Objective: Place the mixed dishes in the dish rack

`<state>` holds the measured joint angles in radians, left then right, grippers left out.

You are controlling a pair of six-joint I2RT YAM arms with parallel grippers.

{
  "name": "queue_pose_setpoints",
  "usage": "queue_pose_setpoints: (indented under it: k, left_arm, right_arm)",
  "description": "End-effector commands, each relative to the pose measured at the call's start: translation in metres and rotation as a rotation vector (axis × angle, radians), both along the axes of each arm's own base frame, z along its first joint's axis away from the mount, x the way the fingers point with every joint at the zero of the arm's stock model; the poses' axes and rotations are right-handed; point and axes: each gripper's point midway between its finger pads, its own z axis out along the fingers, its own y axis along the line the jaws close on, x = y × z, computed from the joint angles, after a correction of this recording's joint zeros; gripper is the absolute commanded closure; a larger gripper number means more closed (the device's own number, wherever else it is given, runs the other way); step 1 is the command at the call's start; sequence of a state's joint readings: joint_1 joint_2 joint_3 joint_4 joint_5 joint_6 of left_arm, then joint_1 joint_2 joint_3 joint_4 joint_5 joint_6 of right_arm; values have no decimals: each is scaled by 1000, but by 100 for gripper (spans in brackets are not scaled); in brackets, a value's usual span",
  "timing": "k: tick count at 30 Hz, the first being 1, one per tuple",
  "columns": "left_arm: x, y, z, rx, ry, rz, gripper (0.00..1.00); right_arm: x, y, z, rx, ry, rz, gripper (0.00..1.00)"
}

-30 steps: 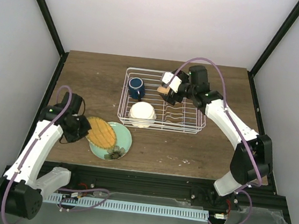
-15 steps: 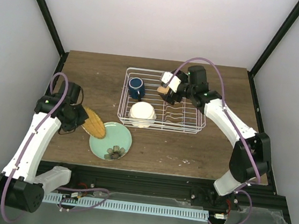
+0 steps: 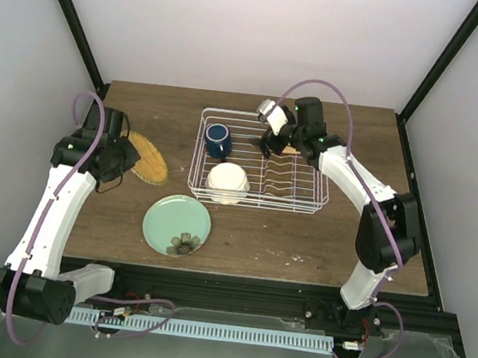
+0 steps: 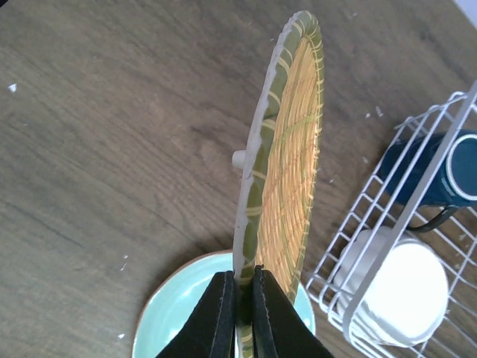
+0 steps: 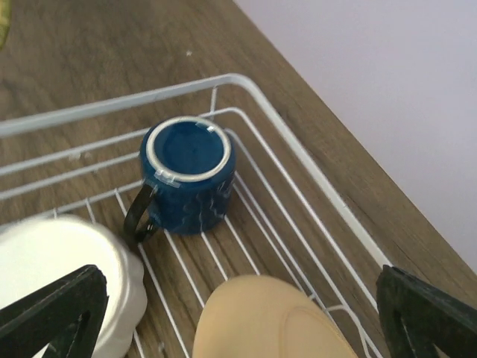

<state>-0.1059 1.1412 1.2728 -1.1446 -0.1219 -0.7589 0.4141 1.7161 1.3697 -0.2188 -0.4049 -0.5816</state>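
Note:
My left gripper (image 4: 242,287) is shut on the rim of the round orange-yellow woven plate (image 4: 291,164) and holds it on edge above the table; the top view shows the gripper (image 3: 131,156) and plate (image 3: 150,159) left of the white wire dish rack (image 3: 305,206). The mint-green plate (image 3: 174,220) with its dark flower mark lies flat in front of the rack. The dark blue mug (image 5: 188,175) and the small white scalloped dish (image 5: 56,276) sit inside the rack (image 5: 298,179). My right gripper (image 5: 237,291) hangs open over the rack's middle (image 3: 271,141).
A tan rounded object (image 5: 268,321) shows low between my right fingers, clear of both; I cannot tell what it is. Low wavy wires run just right of the rack's middle. Black frame posts stand at the table's back corners.
My left arm has lifted the orange-yellow plate off the mint-green plate and carried it left and back, turning it on edge. My right gripper has shifted slightly back over the rack.

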Motion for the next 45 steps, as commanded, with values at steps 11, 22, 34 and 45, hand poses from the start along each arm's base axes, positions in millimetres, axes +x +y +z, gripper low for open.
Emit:
queue_pose_setpoints:
  k: [11, 22, 34, 45]
  left_arm:
    - [49, -41, 110, -114, -452, -243, 100]
    - [57, -93, 115, -249, -569, -536, 100]
    - [54, -114, 95, -336, -567, -647, 100]
    - [56, -123, 82, -393, -573, -679, 100]
  right_arm:
    - [23, 28, 45, 263, 305, -16, 0]
    - [-6, 62, 48, 427, 648, 191, 2]
    - [-40, 81, 63, 591, 850, 434, 10]
    - [-56, 115, 52, 584, 911, 526, 27]
